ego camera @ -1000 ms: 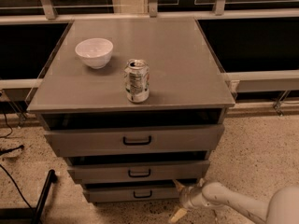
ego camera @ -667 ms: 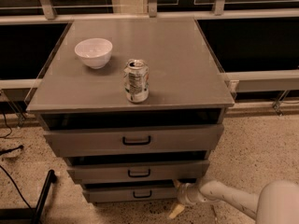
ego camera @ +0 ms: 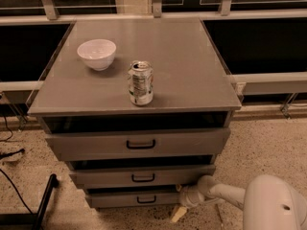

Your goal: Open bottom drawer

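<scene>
The bottom drawer point(ego camera: 129, 199) is the lowest and narrowest grey front of the cabinet, with a small black bar handle point(ego camera: 146, 200). It stands out slightly from the cabinet, like the two drawers above it. My gripper point(ego camera: 181, 195) is at the drawer's right end, low near the floor, at the end of the white arm point(ego camera: 225, 193) coming in from the lower right. One pale finger point(ego camera: 176, 213) points down toward the floor beside the drawer's corner.
A white bowl point(ego camera: 96, 53) and a drink can point(ego camera: 140, 82) stand on the grey cabinet top point(ego camera: 182, 56). The middle drawer point(ego camera: 139, 176) and top drawer point(ego camera: 139, 143) sit above. A black stand leg point(ego camera: 45, 195) and cables lie on the speckled floor at left.
The arm has shifted slightly left, bringing the gripper closer against the bottom drawer's right end. The drawers have not visibly moved.
</scene>
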Robot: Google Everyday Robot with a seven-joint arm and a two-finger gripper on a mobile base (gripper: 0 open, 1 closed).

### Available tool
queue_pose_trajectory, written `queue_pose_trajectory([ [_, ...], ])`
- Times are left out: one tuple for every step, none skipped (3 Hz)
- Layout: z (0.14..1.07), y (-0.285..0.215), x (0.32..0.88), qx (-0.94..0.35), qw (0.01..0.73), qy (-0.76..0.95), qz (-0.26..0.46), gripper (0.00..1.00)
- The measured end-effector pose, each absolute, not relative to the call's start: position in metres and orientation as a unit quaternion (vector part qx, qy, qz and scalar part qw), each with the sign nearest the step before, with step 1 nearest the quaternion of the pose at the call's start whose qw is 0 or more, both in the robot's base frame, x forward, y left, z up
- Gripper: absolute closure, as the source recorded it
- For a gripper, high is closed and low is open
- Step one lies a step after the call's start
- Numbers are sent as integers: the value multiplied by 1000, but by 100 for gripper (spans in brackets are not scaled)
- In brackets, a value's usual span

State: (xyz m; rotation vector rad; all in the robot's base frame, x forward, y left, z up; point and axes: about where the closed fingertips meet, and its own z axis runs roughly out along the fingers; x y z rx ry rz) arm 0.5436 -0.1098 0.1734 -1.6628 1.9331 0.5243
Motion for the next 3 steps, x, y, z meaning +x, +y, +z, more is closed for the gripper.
queue_pose_trajectory([
  [172, -109, 532, -605, 239, 728, 216, 0],
  [176, -109, 531, -605, 239, 728, 216, 0],
  [186, -110, 495, -578, 199, 748, 259, 0],
])
